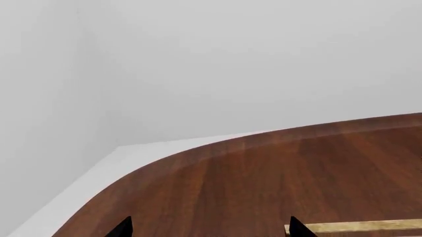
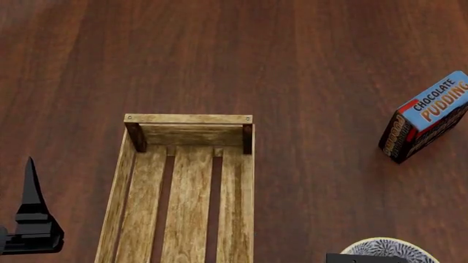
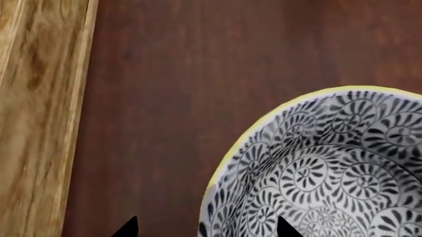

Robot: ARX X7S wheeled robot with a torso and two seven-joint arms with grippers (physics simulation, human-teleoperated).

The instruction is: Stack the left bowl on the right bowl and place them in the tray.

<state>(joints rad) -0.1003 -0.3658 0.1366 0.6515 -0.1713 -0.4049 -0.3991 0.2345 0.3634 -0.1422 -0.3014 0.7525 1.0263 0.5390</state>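
Black right gripper [image 3: 204, 228] poised over patterned bowl [image 3: 323, 173].

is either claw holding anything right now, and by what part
Nothing is held. The left claw is open over bare table; the right claw straddles the patterned bowl's rim, open.

Tilted chocolate pudding box [image 2: 426, 116] on wooden table [image 2: 329, 66]

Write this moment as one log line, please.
tray: empty | bowl: on table, under right gripper | left gripper: open, holding nothing
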